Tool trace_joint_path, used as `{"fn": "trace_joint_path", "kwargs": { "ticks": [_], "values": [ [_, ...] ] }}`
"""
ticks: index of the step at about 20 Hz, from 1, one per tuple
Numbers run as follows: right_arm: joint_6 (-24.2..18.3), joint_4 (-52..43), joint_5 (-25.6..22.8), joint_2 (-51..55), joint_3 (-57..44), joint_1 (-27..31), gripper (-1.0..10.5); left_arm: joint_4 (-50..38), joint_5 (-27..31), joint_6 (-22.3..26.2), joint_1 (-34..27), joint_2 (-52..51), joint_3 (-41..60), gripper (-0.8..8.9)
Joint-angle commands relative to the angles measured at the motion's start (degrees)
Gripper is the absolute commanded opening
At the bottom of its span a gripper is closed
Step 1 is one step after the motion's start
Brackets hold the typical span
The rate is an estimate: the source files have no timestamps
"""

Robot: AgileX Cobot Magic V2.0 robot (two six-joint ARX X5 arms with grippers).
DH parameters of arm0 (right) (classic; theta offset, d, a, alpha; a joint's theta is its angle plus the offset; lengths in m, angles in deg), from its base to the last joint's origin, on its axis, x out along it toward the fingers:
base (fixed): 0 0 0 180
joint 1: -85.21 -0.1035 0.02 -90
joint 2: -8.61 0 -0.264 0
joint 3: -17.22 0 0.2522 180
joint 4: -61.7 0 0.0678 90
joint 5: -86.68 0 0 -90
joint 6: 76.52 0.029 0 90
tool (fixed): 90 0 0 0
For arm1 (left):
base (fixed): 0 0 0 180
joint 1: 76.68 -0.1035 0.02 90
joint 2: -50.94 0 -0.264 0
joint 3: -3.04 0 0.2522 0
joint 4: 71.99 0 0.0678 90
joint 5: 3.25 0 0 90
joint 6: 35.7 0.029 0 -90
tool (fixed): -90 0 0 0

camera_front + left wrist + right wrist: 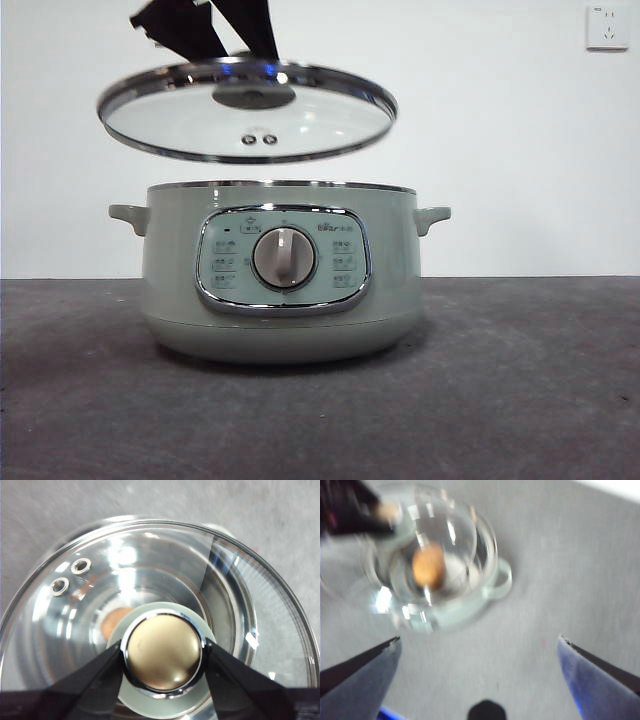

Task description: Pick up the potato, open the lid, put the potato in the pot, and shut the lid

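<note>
Left gripper [162, 655]: clamped on the knob [163, 651] of the lid, 1 black jaw pressed against each side; seen in the front view as dark fingers [205, 28] coming down from the top edge.
Lid [247, 108]: held in the air above the pot, clear of its rim, slightly tilted; steel rim shiny, 2 small metal-ringed vent holes [70, 576] in the glass.
Pot [280, 280]: standing on the grey table [520, 390], uncovered, control panel and round dial [284, 258] facing the front camera, 1 small handle [431, 217] on each side.
Potato [428, 566]: lying inside the pot on its shiny bottom, orange-brown; blurred in the right wrist view, and visible through the glass just beside the knob in the left wrist view [114, 621]. Hidden by the pot wall in the front view.
Right gripper [480, 665]: jaws spread wide, nothing between them, hanging high over the table and well apart from the pot.
Background: pale wall behind the table, with a white socket [607, 27] at the upper corner.
</note>
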Motion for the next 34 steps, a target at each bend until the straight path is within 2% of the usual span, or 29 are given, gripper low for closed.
{"fn": "trace_joint_path", "kwargs": {
  "ticks": [1, 4, 12, 22, 32, 34],
  "values": [
    [3.32, 1.46, -0.2, 3.78, -7.06, -0.04, 7.4, -1.9, -0.22, -0.37, 0.79, 1.09, -0.76, -0.04],
    [3.78, 1.46, -0.13, 8.37, -11.65, -0.04, 7.4, -2.51, -0.17, -0.37, 1.11, 2.97, -0.76, -0.04],
    [5.53, 1.46, 0.0, 15.98, -12.04, -0.04, 7.4, -3.63, 0.46, -0.2, 1.09, 4.63, -0.76, -0.05],
    [7.69, 1.46, 2.82, 18.95, -12.04, -0.04, 7.3, -5.81, 4.31, -0.52, 1.11, 10.62, -0.76, -0.05],
    [7.74, 1.44, 3.23, 18.99, -12.04, -0.04, 7.3, -6.82, 4.28, 6.8, 1.11, 10.69, -0.74, -0.05],
    [7.74, 1.44, 3.26, 18.99, -12.04, -0.04, 7.3, -7.54, 4.24, 7.04, 1.11, 10.69, -0.76, -0.04]
  ]
}}
